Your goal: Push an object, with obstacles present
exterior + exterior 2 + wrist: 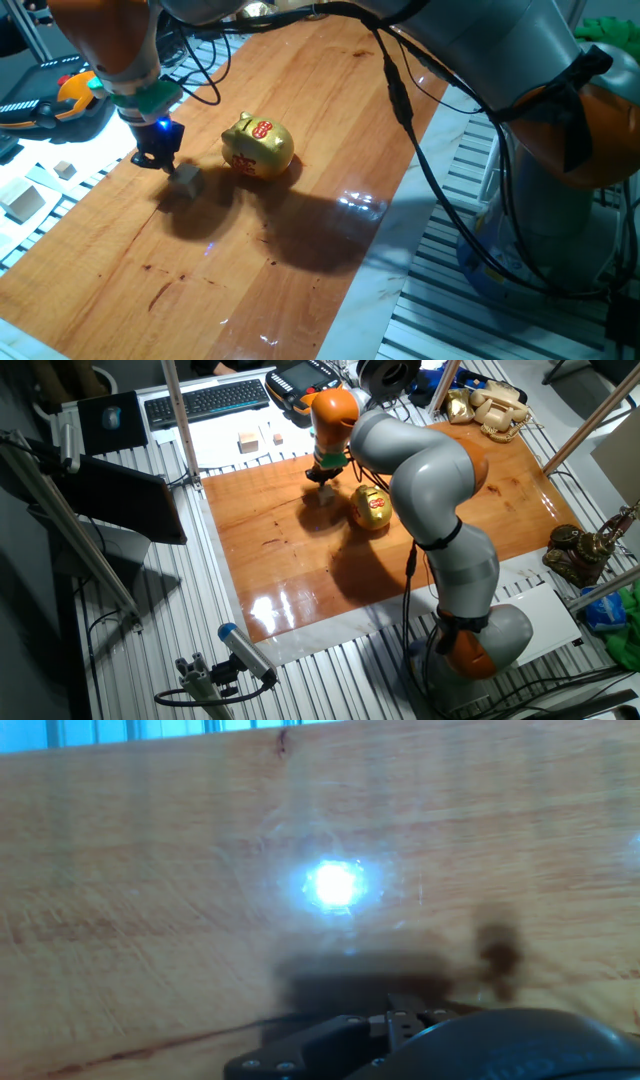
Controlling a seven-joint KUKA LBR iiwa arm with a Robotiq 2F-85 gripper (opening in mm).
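In one fixed view, you had the small cube (187, 179) on the wooden board (300, 250) close to its left edge, with the gripper (156, 157) low and just beside it on the side away from the golden piggy bank (258, 147). The pig stood near the cube on its right, a narrow gap between them. A broad stretch of bare board lay toward the camera; a white border (395, 270) ran along the right edge. The cube looked plain and pale, grey in the arm's shadow. Beyond the left edge sat a larger pale block (24, 201) and a tiny cube (64, 169). You could not tell how wide the fingers stood.

In the other fixed view, the cube (324, 496) sat near the board's (300, 560) far edge, beneath the gripper (323, 473), the piggy bank (372, 507) just to its right. Most of the board toward the camera lay free.

In the hand view, you saw only wood grain (150, 870), a bright glare spot (334, 884) and the dark hand housing (440, 1045); the cube did not show.
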